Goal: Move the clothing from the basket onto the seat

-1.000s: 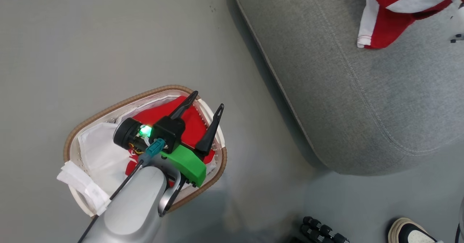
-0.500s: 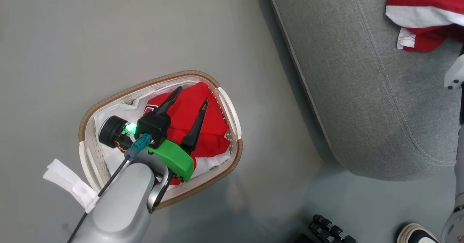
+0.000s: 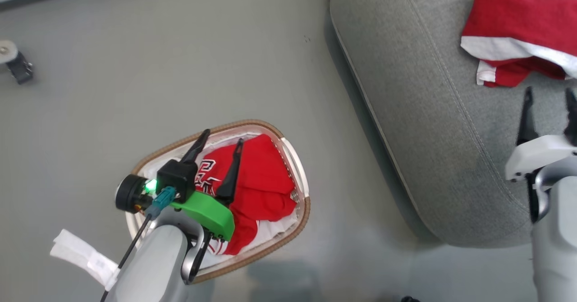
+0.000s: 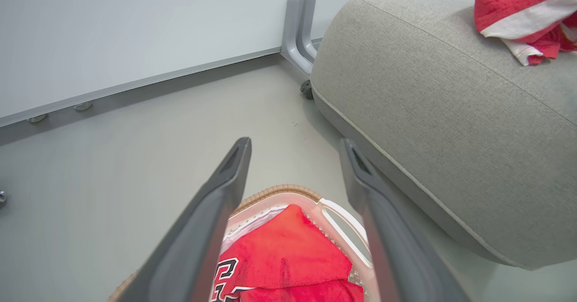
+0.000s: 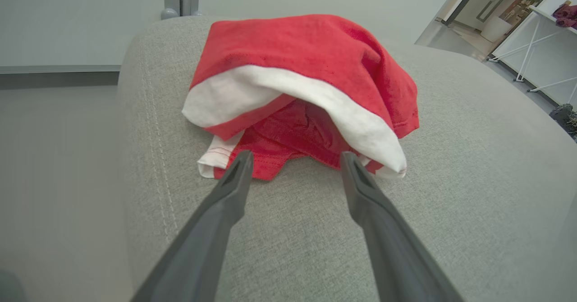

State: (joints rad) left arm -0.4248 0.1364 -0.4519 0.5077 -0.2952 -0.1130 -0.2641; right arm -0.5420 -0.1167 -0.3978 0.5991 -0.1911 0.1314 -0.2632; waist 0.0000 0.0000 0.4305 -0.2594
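A grey floor (image 3: 180, 67) is stretching across the head view, with a small caster wheel (image 3: 13, 61) standing at its far left edge. A white labelled tag (image 3: 275, 232) is hanging from the left arm's cable. A pale wall panel (image 4: 135, 31) is running along the back and meeting a grey upright post (image 4: 299, 22). A white table (image 5: 551, 15) is standing far off.

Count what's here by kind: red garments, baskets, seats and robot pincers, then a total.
Red garments: 2, lettered garment in the laundry basket, white-banded garment on the grey seat
Laundry baskets: 1
Grey seats: 1
Pincers: 2, left pincer and right pincer
Total: 6
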